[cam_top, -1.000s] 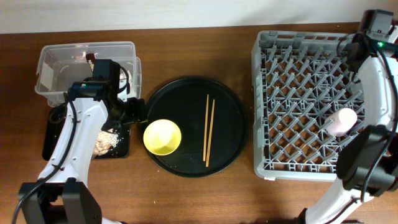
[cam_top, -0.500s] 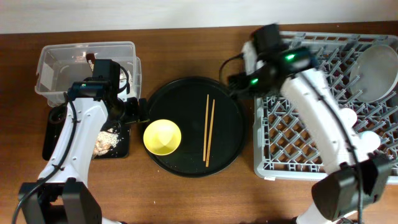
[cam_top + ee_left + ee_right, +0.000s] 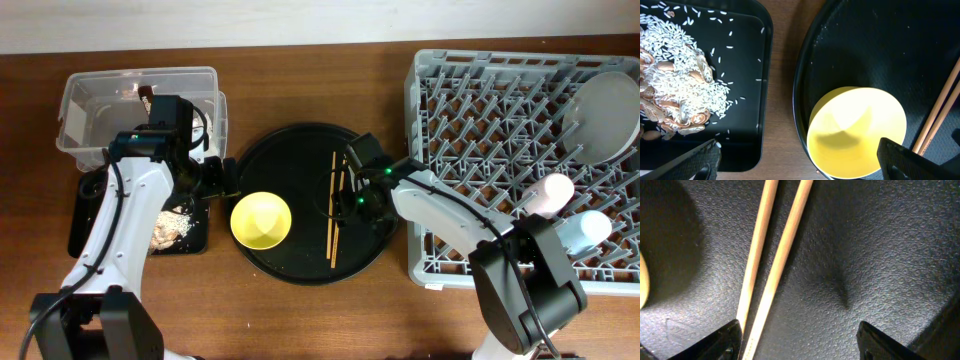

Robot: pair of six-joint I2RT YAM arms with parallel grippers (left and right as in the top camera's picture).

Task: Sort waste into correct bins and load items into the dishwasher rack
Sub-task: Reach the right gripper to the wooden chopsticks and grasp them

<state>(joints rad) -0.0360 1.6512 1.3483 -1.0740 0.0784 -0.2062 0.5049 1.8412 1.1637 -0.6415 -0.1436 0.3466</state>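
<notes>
Two wooden chopsticks [image 3: 337,215] lie side by side on the large round black tray [image 3: 300,150], next to the yellow bowl [image 3: 261,220]. My right gripper [image 3: 340,193] is open, low over the chopsticks [image 3: 771,255], with its fingers [image 3: 800,345] around them and not touching. My left gripper [image 3: 215,180] is open and empty [image 3: 800,167] over the gap between the shallow black tray [image 3: 747,60] and the bowl [image 3: 857,132]. Rice and brown scraps [image 3: 680,95] lie in the black tray. The pale green plate [image 3: 600,115], pink cup [image 3: 555,190] and blue cup [image 3: 585,230] are in the grey rack [image 3: 470,130].
The clear tub [image 3: 100,110] stands at the back left, behind the black tray [image 3: 85,235], with a small brown piece [image 3: 145,95] in it. Bare wooden table lies between the round tray and the rack and along the front edge.
My right arm has swung from the rack's far right side to low over the chopsticks on the round tray. The plate and blue cup now show in the rack. My left arm has not moved.
</notes>
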